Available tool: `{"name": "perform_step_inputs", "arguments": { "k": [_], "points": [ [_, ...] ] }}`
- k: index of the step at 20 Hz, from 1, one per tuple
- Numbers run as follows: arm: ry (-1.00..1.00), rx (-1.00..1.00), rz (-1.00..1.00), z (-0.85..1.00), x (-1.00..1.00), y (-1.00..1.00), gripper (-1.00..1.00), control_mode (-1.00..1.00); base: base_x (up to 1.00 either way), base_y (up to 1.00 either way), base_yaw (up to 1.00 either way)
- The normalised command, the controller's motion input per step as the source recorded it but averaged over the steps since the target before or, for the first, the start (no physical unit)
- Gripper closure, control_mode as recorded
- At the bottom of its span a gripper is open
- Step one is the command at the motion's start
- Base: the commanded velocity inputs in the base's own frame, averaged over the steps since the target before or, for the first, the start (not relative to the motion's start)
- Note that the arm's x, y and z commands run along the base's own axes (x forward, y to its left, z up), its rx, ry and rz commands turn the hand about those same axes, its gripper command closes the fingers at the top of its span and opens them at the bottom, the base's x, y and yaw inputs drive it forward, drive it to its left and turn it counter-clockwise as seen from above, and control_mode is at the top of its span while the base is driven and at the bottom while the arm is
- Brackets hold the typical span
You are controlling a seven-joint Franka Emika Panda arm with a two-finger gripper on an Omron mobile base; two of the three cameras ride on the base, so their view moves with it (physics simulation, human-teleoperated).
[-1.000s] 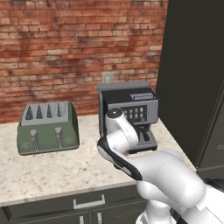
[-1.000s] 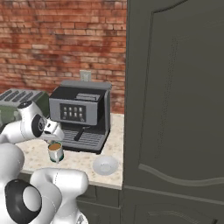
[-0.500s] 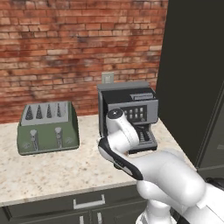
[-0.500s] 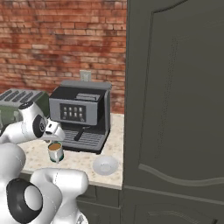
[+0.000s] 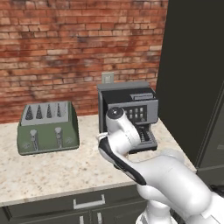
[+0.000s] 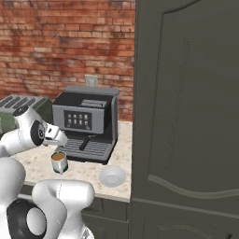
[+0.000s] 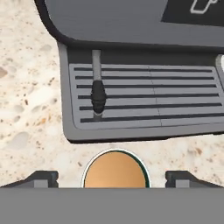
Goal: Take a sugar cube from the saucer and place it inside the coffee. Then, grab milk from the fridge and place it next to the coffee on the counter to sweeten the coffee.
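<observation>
While the fingers (image 7: 112,179) stand spread wide at the lower edge of the hand view, one tip in each bottom corner region, the coffee (image 7: 114,171) sits between them at bottom centre, its brown liquid ringed by a whitish rim; nothing is pinched. Above it, filling the upper half of that view, lies the slatted drip tray of the espresso machine (image 7: 144,96) on the speckled counter (image 7: 26,100). Seen from the right base view, the coffee (image 6: 59,162) stands at lower left, just in front of the espresso machine (image 6: 86,122), with the saucer (image 6: 112,176) to its right near the counter edge, beside the dark fridge (image 6: 186,116). At the left of the left base view sits a green toaster (image 5: 47,127). No sugar cube can be made out.
</observation>
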Motion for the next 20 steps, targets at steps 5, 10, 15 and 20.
{"name": "perform_step_inputs", "arguments": {
  "k": [5,10,15,20],
  "points": [
    [-0.12,0.01,0.00,0.66,-0.43,-0.17,-1.00,-1.00,0.00,0.00,0.00],
    [-0.12,0.05,0.04,0.54,-0.69,-0.41,-1.00,-1.00,0.00,0.00,0.00],
    [-0.03,0.10,0.04,0.52,-0.53,-0.40,-1.00,-1.00,0.00,0.00,0.00],
    [-0.01,0.11,0.10,0.36,-0.38,-0.40,-1.00,-1.00,0.00,0.00,0.00]
  ]
}}
